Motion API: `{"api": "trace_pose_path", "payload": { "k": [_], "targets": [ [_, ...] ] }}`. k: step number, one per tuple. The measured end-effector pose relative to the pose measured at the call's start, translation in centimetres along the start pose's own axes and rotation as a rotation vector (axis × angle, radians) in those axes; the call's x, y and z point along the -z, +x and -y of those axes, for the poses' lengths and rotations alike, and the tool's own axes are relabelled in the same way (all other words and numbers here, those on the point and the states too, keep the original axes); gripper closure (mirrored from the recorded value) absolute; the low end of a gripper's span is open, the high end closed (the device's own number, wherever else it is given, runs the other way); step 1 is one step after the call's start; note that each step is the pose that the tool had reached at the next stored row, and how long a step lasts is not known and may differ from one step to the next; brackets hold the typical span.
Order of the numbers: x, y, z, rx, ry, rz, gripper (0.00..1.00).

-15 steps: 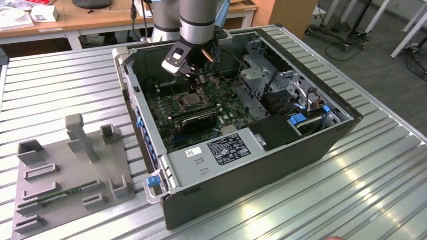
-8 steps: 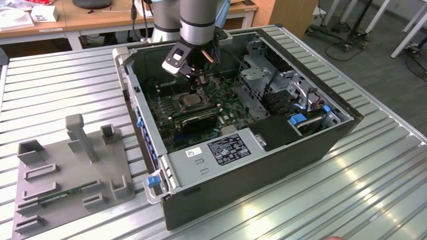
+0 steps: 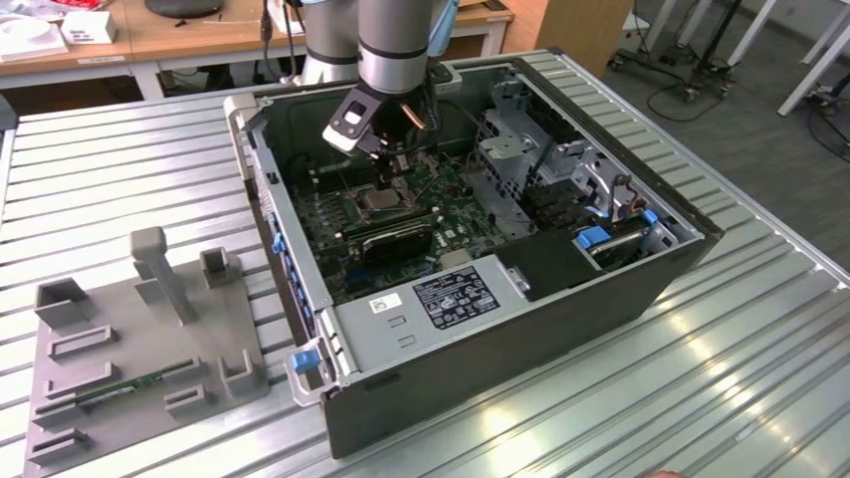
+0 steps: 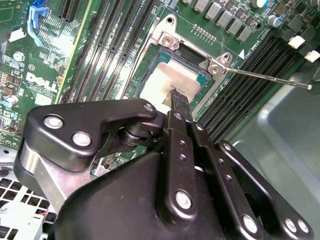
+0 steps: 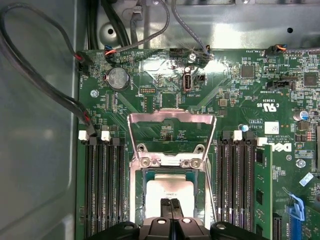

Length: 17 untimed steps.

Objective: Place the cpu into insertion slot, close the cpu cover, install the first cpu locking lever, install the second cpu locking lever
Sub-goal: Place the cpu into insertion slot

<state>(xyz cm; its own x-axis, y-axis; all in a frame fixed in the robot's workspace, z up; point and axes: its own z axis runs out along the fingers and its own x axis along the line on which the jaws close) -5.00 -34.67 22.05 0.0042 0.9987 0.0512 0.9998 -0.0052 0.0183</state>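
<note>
Where the arm dips into the open computer case (image 3: 531, 329), the gripper (image 5: 170, 204) stands with its two black fingers pressed flat together and nothing between them, tips on or just above the cpu (image 5: 170, 186). That cpu, a flat square with a dull, pale silver top, lies inside the insertion slot (image 4: 192, 51), whose black rim frames it. The cpu cover (image 5: 172, 117), a thin silver frame with a big window, is flipped open past its hinge, and the green board (image 5: 250, 100) shows through the window. A thin steel lever (image 4: 265, 78) juts free from the socket's corner. Long black memory slots (image 5: 105, 185) run close along both sides of the socket. Dark cables (image 5: 47, 86) curve over the grey case wall near a round coin battery (image 5: 118, 78). In the exterior view a black block (image 3: 392, 244) sits at 6 o'clock of the socket and a perforated silver drive cage (image 3: 531, 149) at 2 o'clock. On the ribbed metal table (image 3: 743, 378) — at 8 o'clock of the case — lies a grey moulded fixture (image 3: 133, 329) with upright posts
</note>
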Motion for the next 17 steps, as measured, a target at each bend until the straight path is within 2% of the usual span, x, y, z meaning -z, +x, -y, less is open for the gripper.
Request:
{"api": "trace_pose_path", "payload": {
  "k": [7, 14, 17],
  "targets": [
    [-0.19, 0.14, 0.00, 0.000, -0.0002, -0.0004, 0.89],
    [-1.24, 0.22, 0.02, 0.000, -0.0001, -0.0004, 0.89],
    [-1.31, 0.22, 0.03, 0.000, 0.0001, -0.0001, 0.89]
  ]
}}
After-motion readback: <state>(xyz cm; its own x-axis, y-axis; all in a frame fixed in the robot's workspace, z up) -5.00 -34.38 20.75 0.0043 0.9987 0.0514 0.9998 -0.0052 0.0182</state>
